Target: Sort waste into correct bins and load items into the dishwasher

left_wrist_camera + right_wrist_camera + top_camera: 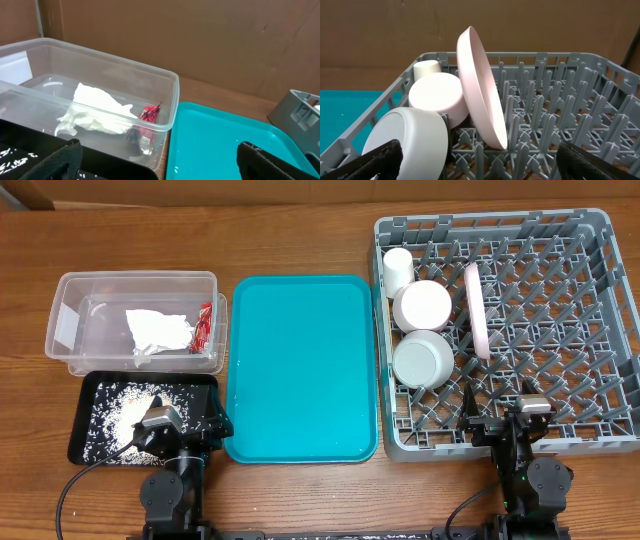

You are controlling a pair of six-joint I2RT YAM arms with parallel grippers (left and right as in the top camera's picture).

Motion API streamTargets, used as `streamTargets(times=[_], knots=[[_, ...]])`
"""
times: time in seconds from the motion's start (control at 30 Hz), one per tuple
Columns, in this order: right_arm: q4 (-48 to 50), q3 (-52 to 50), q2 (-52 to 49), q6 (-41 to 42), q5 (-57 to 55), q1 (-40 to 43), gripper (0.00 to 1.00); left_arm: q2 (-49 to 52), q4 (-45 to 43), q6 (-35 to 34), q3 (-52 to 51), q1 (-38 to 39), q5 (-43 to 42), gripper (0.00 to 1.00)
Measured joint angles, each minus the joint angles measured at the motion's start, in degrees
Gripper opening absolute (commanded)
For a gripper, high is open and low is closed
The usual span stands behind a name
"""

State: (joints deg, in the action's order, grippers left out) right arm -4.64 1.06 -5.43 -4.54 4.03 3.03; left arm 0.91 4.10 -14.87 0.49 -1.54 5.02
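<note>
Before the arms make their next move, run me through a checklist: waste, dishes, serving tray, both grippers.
1. The tissue and red wrapper lie in the clear tub: ok.
2. The rice scraps lie in the black tray: ok.
3. The cup, small white bowl, larger bowl and pink plate sit in the dish rack: ok.
4. The teal serving tray carries nothing: ok.
5. The left gripper is open, holding nothing: ok.
6. The right gripper is open, holding nothing: ok.

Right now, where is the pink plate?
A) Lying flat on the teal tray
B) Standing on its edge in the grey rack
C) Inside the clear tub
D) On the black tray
B: the pink plate stands on its edge, leaning a little, among the pegs of the grey rack.
</note>
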Motion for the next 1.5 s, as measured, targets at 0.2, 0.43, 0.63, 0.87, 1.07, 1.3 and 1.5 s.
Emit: streamTargets(times=[0.2,0.43,0.63,0.87,1.07,1.3,1.5], knots=[[-0.02,0.00,0.00,-0.02,0.02,0.00,1.00,0.00,0.00,0.00,0.00,0.00,0.00,1.00],[-0.17,0.00,1.29,-0.04,0.00,0.00,1.00,0.00,0.00,0.00,0.00,0.00,0.00,1.00],[0.04,0.00,4.70,-0.02,0.02,0.00,1.00,0.00,0.00,0.00,0.00,0.00,0.00,1.00],[-0.04,0.00,4.70,-0.04,0.00,0.00,1.00,0.00,0.00,0.00,0.00,0.00,0.00,1.00],[-0.04,0.00,4.70,-0.02,0.02,0.00,1.00,0.00,0.00,0.00,0.00,0.00,0.00,1.00],[-0.07,0.00,4.70,-0.04,0.02,0.00,1.00,0.00,0.00,0.00,0.00,0.00,0.00,1.00],[-0.07,0.00,4.70,-0.02,0.00,0.00,1.00,0.00,0.00,0.00,0.00,0.00,0.00,1.00]])
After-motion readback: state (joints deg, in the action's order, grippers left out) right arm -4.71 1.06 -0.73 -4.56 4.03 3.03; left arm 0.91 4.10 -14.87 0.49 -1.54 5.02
